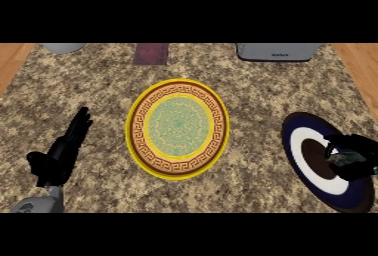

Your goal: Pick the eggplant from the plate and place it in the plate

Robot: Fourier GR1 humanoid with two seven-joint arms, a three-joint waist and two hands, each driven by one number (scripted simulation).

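A dark blue plate (pixel 299 131) with a white ring and a dark centre lies at the right of the counter. My right hand (pixel 358 169) hangs over its right part, fingers curled round a small greenish-grey piece, the eggplant (pixel 345 158), most of which the hand hides. In the middle lies a yellow-rimmed plate (pixel 178 85) with a brown key-pattern band and a pale green centre; nothing lies on it. My left hand (pixel 60 152) rests at the lower left, open with fingers straight and pointing up, well apart from both plates.
A grey appliance (pixel 279 51) stands at the back right and a pale grey object (pixel 63 47) at the back left. A dark red patch (pixel 151 54) lies at the back centre. Wooden strips (pixel 12 60) border the speckled counter on both sides.
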